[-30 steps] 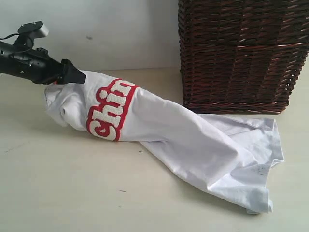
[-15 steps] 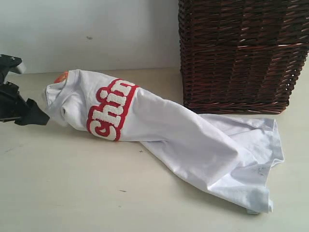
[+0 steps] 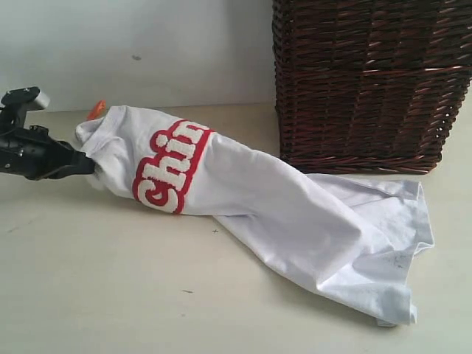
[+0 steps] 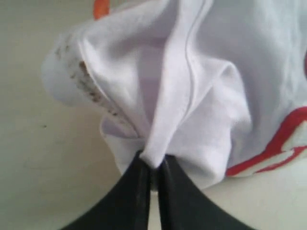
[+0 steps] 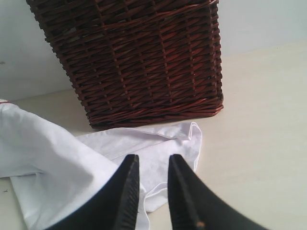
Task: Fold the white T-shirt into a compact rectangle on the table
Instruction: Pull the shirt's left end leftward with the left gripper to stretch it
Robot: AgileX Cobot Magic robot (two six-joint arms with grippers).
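Left end effector (image 4: 153, 165) pinched on end fold of white T-shirt (image 3: 251, 199), left edge of frame. Right end effector (image 5: 152, 160) narrow gap, empty, near hem. Shirt crumpled diagonally across worktop (image 3: 110, 280), centre-left to lower right; wicker basket (image 3: 369, 81) upper right.

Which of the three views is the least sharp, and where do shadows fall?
Left wrist view: softest, the white T-shirt fills the frame, pinched in the left claw. Exterior view: even light, soft shadow on the table under it. Right wrist view: wicker basket sharp, no glare.
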